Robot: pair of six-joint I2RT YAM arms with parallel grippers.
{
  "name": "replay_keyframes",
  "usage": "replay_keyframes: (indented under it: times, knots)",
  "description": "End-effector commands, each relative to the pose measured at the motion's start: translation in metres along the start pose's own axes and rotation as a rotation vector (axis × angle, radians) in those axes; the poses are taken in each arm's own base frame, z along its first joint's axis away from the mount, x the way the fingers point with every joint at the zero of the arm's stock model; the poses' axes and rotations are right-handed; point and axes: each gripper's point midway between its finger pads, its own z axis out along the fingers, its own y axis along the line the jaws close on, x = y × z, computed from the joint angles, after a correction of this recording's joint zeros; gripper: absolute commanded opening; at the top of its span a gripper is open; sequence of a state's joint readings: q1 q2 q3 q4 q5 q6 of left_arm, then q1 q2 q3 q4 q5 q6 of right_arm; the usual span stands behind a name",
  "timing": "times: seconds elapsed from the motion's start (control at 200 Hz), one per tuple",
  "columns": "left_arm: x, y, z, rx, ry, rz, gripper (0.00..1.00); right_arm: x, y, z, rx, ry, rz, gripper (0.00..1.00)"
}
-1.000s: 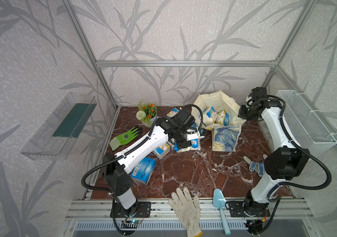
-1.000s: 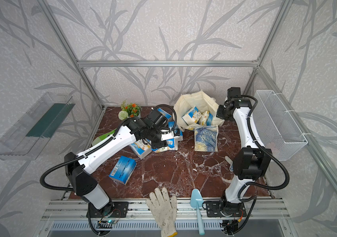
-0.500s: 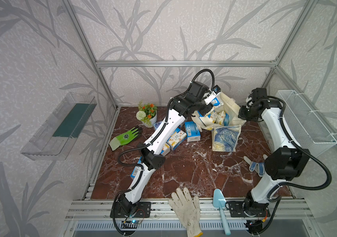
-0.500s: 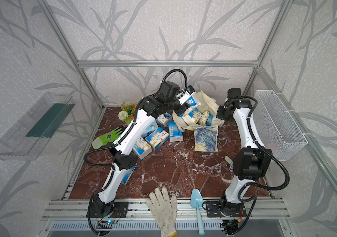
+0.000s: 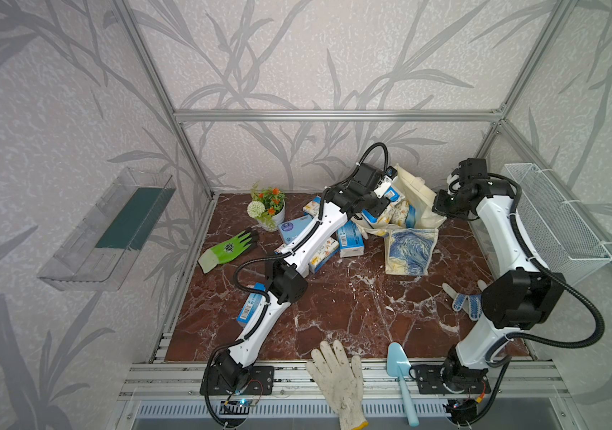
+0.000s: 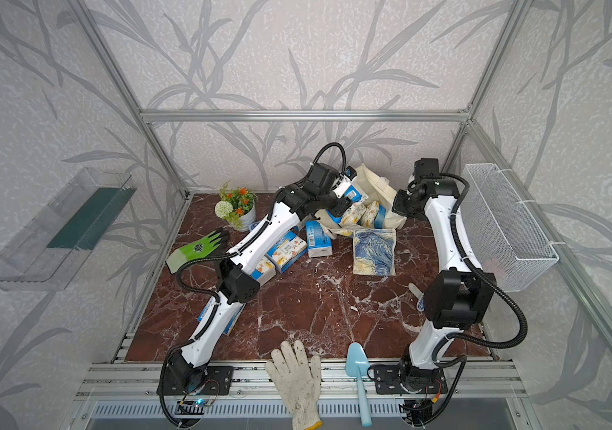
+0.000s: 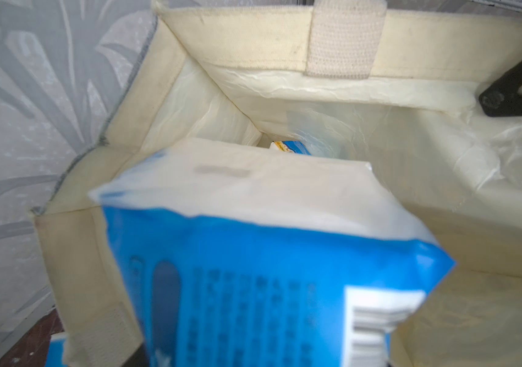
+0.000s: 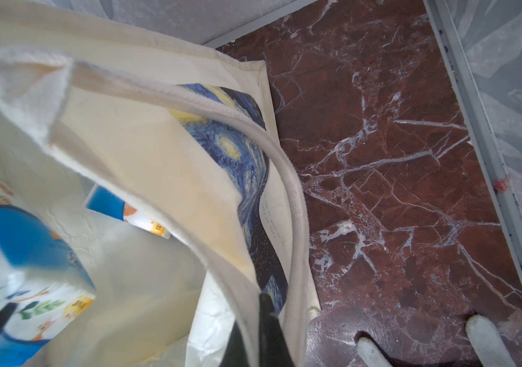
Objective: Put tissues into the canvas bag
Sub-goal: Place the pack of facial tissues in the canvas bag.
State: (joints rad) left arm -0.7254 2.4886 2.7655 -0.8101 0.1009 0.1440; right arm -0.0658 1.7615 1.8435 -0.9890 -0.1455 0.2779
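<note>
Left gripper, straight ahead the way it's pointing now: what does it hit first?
The blue tissue pack directly ahead of the left gripper, at the canvas bag mouth. Past it, probably the bag's lining and another pack deep inside; depth is hard to judge.

So the left hand (image 5: 386, 184) hangs over the mouth of the canvas bag (image 5: 418, 186) at the back of the bench (image 5: 353, 305), with 1 tissue pack (image 7: 269, 270) right in front of it. More tissues (image 5: 395, 214) lie in the bag just below that hand. The right hand (image 5: 440, 206) is at the bag's rim on the opposite side. The loose packs (image 5: 351, 244) lie on the bench back along the left arm (image 5: 319, 227), and there's a flower pot (image 5: 273, 217) beyond them.
</note>
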Motion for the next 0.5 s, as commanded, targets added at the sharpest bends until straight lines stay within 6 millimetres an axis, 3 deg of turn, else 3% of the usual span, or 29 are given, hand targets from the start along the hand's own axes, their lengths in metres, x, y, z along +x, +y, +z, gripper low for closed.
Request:
replay_keyframes:
  times: [0.0, 0.28, 0.495]
  knots:
    - [-0.020, -0.002, 0.000, 0.007, -0.079, -0.029, 0.64, -0.003, 0.008, -0.015, -0.039, -0.009, 0.010, 0.00]
    - [-0.019, -0.011, 0.008, 0.057, -0.090, -0.057, 0.93, -0.002, 0.008, -0.012, -0.042, -0.002, 0.013, 0.00]
    - [-0.044, -0.008, -0.020, 0.047, -0.148, -0.057, 1.00, -0.002, 0.006, -0.009, -0.032, -0.002, 0.012, 0.00]
